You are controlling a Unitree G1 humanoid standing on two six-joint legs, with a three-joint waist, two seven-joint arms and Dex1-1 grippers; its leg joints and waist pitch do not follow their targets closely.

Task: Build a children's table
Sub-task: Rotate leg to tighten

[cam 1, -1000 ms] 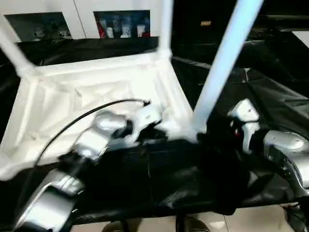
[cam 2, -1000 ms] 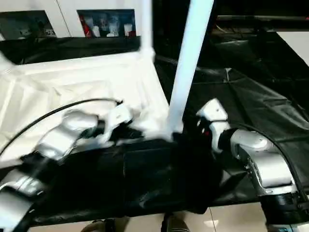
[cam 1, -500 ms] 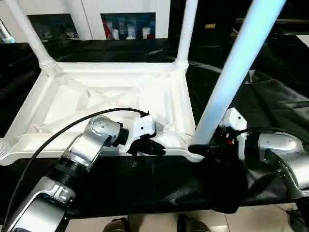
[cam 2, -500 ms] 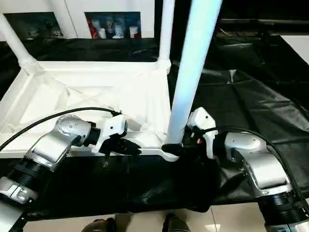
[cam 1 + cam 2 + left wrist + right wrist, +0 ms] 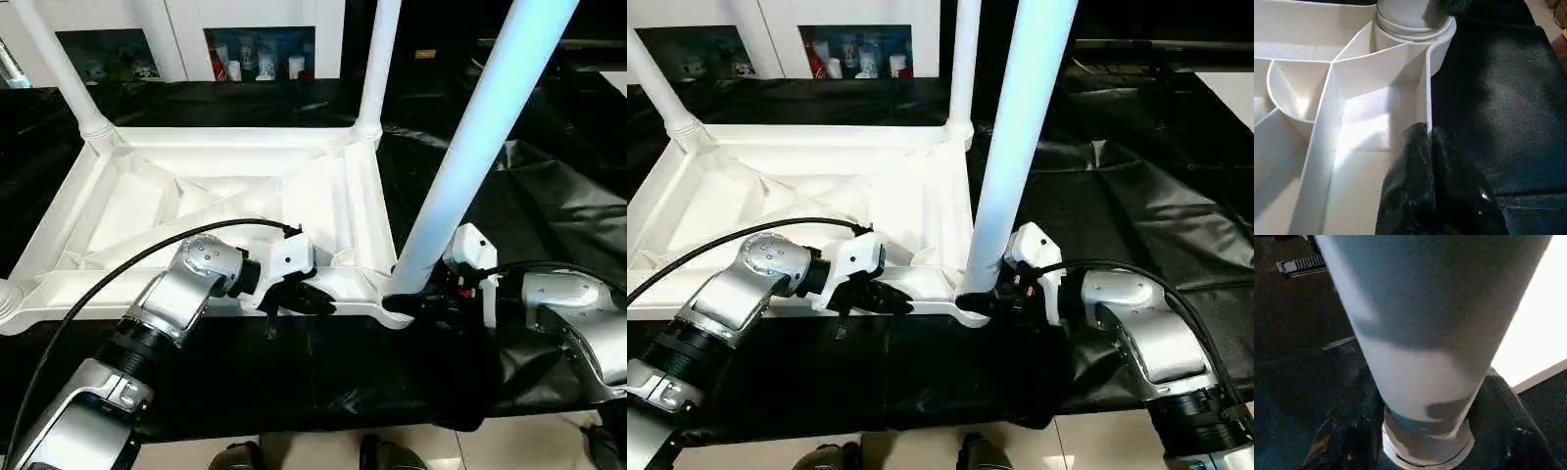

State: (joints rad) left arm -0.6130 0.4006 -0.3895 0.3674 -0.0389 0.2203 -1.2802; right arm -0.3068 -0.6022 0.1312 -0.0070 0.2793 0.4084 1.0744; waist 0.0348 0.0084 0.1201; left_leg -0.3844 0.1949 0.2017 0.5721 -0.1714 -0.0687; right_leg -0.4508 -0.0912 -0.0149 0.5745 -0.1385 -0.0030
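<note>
The children's table top [image 5: 225, 196] lies upside down on black cloth, ribbed underside up. White legs stand in its back left [image 5: 59, 69], back right [image 5: 377, 59] and near right [image 5: 470, 137] corner sockets. My left gripper [image 5: 312, 299] is shut on the top's thin near rim [image 5: 1426, 98], its fingers [image 5: 1415, 161] pinching that wall. My right gripper [image 5: 407, 302] sits at the foot of the near right leg [image 5: 1420, 357]. One finger [image 5: 1337, 440] presses against one side of the leg's collar, and the other finger [image 5: 1513, 431] presses against the opposite side.
Black cloth [image 5: 549, 196] covers the whole work surface, wrinkled on the right. A black cable [image 5: 118, 274] arcs from my left forearm over the top's near edge. White cabinets with a shelf of bottles [image 5: 260, 64] stand behind. Pale floor [image 5: 529, 441] shows at the near edge.
The head camera swung and then steadied. My right gripper's fingers have drawn in around the foot of the near right leg. The left gripper has kept its hold on the rim.
</note>
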